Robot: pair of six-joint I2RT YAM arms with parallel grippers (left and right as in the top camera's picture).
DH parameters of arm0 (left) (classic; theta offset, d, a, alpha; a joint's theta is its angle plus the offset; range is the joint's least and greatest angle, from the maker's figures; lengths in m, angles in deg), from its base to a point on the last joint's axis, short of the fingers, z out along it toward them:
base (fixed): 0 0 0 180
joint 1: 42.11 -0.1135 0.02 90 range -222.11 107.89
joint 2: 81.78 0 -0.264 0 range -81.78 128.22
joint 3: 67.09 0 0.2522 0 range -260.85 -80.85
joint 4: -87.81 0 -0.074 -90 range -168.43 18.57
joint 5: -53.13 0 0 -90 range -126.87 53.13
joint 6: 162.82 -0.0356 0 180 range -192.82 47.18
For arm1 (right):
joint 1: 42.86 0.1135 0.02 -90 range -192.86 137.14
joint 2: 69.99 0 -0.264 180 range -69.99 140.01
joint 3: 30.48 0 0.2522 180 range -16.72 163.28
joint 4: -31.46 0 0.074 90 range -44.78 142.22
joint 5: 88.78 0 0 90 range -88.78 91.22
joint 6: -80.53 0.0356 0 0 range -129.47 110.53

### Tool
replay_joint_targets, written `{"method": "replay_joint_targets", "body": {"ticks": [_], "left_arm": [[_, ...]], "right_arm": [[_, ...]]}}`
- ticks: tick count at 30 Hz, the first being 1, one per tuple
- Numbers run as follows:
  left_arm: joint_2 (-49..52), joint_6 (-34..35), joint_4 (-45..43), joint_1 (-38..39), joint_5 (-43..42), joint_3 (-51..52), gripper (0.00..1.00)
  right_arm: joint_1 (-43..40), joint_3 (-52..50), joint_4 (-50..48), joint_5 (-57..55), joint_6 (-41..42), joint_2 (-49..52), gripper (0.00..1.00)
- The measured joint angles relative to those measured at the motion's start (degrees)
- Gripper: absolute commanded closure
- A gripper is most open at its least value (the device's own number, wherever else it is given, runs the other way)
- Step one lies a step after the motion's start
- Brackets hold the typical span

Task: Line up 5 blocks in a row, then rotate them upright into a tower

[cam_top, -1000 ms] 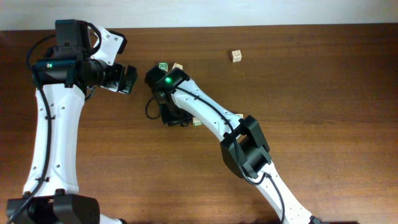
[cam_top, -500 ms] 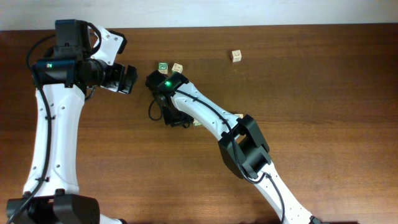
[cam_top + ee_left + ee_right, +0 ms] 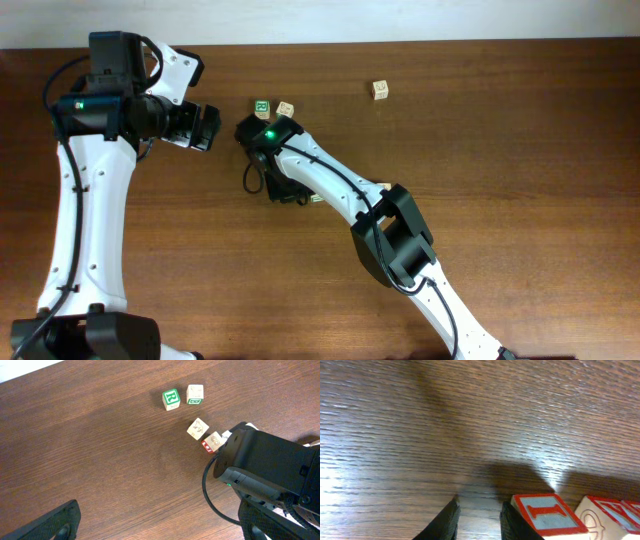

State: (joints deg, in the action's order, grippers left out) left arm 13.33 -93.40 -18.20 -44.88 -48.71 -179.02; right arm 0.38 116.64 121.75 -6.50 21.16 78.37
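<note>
I'm looking at a dark brown wood-grain table (image 3: 520, 180), grain running left to right. The green-framed R cube (image 3: 171, 399) sits flat on it near the far edge, letter face up, slightly skewed to the grain. A lone tan cube (image 3: 380, 90) sits further right along that far edge, well apart from it. I can't read its face from overhead. A white strip (image 3: 400, 20) runs beyond the table's far edge.
</note>
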Motion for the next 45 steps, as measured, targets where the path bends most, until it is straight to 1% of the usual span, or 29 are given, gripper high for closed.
{"method": "replay_joint_targets", "body": {"ticks": [11, 20, 32, 35, 41, 45], "left_arm": [[0.00, 0.00, 0.00, 0.00, 0.00, 0.00, 0.01], [0.00, 0.00, 0.00, 0.00, 0.00, 0.00, 0.01], [0.00, 0.00, 0.00, 0.00, 0.00, 0.00, 0.01], [0.00, 0.00, 0.00, 0.00, 0.02, 0.00, 0.01], [0.00, 0.00, -0.02, 0.00, 0.02, 0.00, 0.01], [0.00, 0.00, 0.00, 0.00, 0.00, 0.00, 0.01]], "right_arm": [[-0.13, -0.09, 1.25, -2.16, -0.02, 0.00, 0.72], [-1.86, -0.11, 1.84, -2.19, 0.83, 0.00, 0.72], [-1.92, 0.22, 2.36, -1.27, 2.14, 0.00, 0.71], [-2.01, 3.37, 4.31, -0.79, 2.14, 0.02, 0.71], [-3.89, 14.84, 9.49, -0.31, 2.14, 0.02, 0.71], [-5.33, 18.95, 10.69, 1.29, 1.90, 0.02, 0.71]]}}
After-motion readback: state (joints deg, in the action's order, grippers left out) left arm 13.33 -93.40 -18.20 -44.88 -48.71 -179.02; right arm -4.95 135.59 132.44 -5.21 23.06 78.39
